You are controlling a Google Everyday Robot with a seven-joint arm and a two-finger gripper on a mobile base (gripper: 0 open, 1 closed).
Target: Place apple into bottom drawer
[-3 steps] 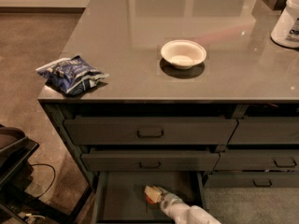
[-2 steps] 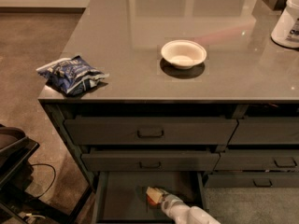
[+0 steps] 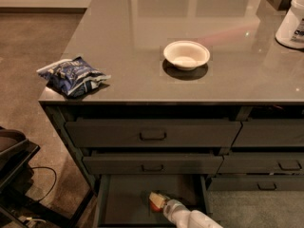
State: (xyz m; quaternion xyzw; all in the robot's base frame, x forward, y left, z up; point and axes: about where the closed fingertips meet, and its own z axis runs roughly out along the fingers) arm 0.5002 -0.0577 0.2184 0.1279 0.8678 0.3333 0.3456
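Red-orange little apple point(image 3: 155, 205) with the yellowish patch is sitting low over the flat grey floor of the wide dark-grey bottom drawer point(image 3: 122, 199), which is pulled open under the two handled drawer fronts. The white-sleeved two-finger gripper point(image 3: 160, 203) is reaching in from the lower right and is right up against the apple. Honestly can't tell if it's clamped on the fruit or has already let go.

Compared with a second ago, barely anything has moved. The apple and the gripper tip look a touch lower and further right in the drawer, if that. My read is that the carry is basically over and we're at the set-down, so the task looks nearly done. What's left is the release and backing the arm out without dragging the apple along.

Up on the glossy grey countertop point(image 3: 142, 32) nothing has budged: the small white round bowl point(image 3: 186, 54), the crumpled blue chip bag point(image 3: 72, 76) at the left edge, and the white tub point(image 3: 291, 20) far right.
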